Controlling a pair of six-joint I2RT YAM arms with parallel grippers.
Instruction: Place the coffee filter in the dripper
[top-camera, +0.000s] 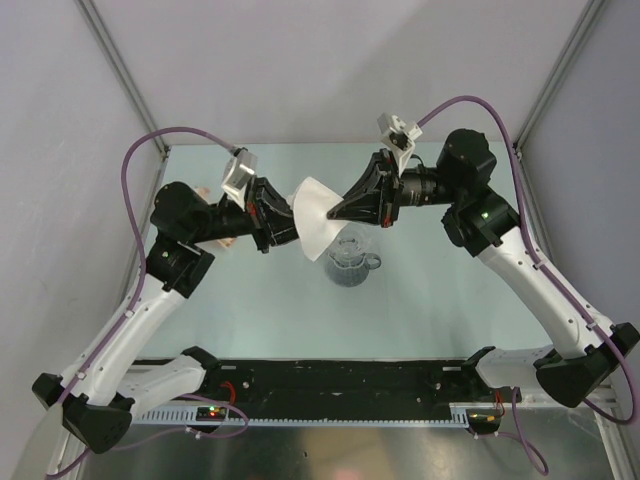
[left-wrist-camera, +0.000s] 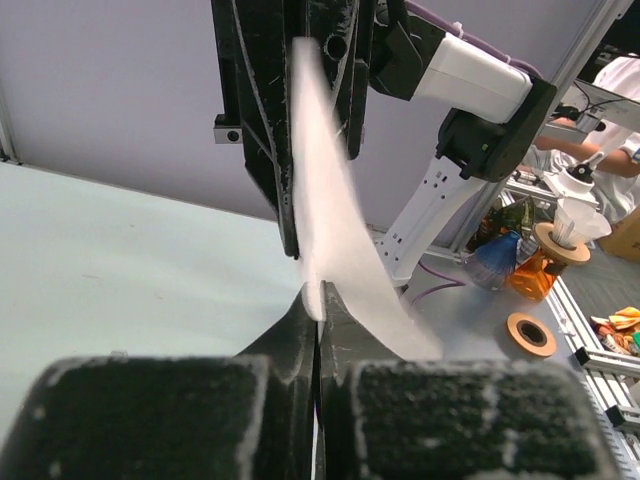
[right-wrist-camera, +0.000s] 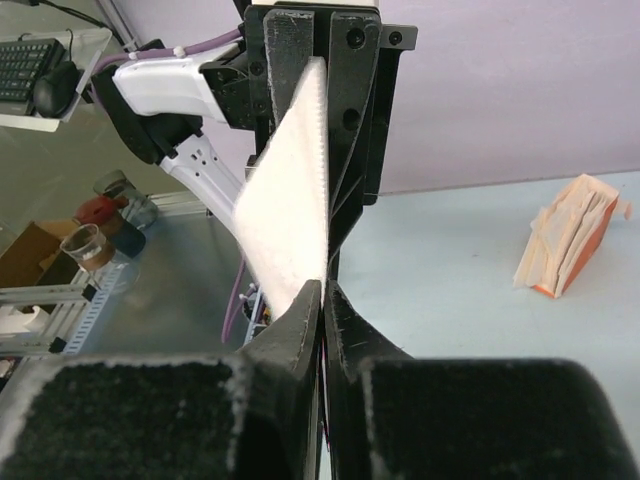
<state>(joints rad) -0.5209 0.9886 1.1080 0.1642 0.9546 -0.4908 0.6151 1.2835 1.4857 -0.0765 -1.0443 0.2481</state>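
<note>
Pale table (top-camera: 450, 300), grey walls behind. Coffee filter (top-camera: 318, 225) held aloft at mid-table, pinched on left edge by left gripper (top-camera: 292, 224), on right edge by right gripper (top-camera: 333, 212). Dripper (top-camera: 352, 266) stood on table, just near-right of filter, untouched.

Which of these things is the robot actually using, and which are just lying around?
In use:
coffee filter, pinched by the left gripper and the right gripper
grey dripper cup

Lying about:
tan paper stack
keyboard
</note>
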